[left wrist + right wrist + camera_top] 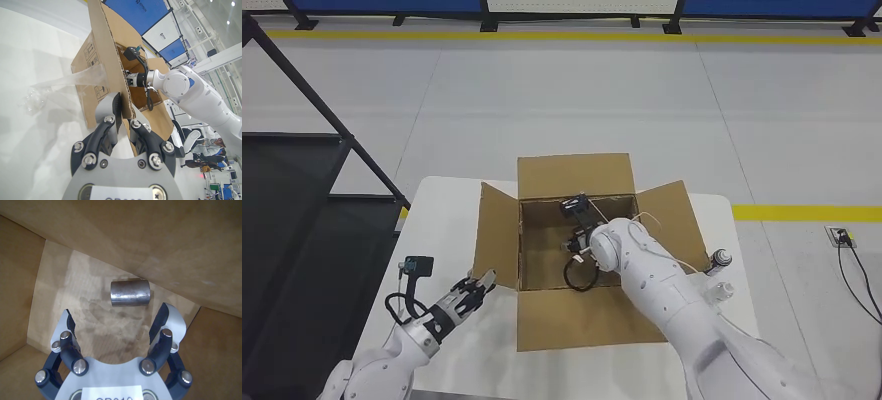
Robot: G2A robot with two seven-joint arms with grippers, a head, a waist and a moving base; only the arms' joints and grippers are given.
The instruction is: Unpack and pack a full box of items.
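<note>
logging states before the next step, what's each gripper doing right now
left gripper: closed on the box flap
right gripper: open, empty, over the metal cylinder

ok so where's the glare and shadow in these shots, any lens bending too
right wrist view: the cardboard box interior is dim, with a bright streak glaring off the metal cylinder beyond the open right hand; left wrist view: the clear tape gleams pale against the white table, and the straight panel frames behind bow toward the edges; top view: even light, box interior in shade.
</note>
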